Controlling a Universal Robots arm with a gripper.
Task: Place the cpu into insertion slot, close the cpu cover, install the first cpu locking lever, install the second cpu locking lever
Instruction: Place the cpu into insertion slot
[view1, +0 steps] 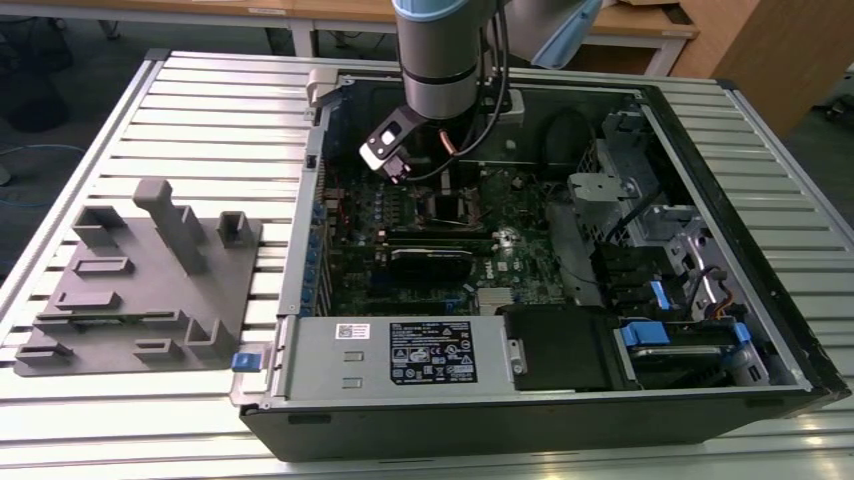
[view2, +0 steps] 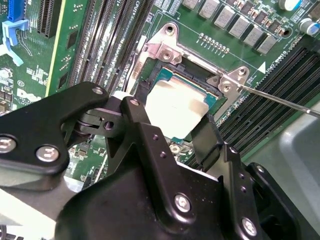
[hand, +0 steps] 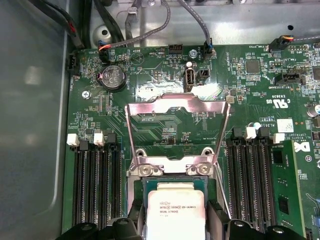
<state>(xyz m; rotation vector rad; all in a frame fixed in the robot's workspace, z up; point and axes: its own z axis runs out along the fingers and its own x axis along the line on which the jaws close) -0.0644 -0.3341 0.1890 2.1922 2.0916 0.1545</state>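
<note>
- One robot arm (view1: 438, 60) reached down into one open computer case (view1: 747, 300) that lay on a slatted metal worktop (view1: 200, 110).
- One gripper (view2: 170, 116) with two black fingers (view2: 205, 142) hung over the green motherboard (hand: 150, 65). The fingers stood about half open, one at each of two opposite sides of the cpu.
- One cpu (hand: 175, 217), a flat square chip with a pale silver top, sat between the fingers at the insertion slot. I could not tell whether it was fully seated.
- One insertion slot (view2: 192, 75) sat on the motherboard, its dark frame showing past the chip's far side in the second wrist view.
- One cpu cover (hand: 177, 106), a thin silver frame with a large square window, stood swung open on its hinge just beside the slot, with the board visible through the window.
- One thin metal lever rod (view2: 280, 100) stuck out from a corner of the slot, unlatched.
- Two banks of long black memory slots (hand: 97, 185) flanked the slot, one on each side.
- One round coin battery (hand: 111, 77) lay near a corner of the motherboard.
- One grey labelled power supply box (view1: 434, 352) sat along the case's near edge.
- One grey fixture plate (view1: 147, 290) lay on the worktop beside the case, on the exterior view's left.
</note>
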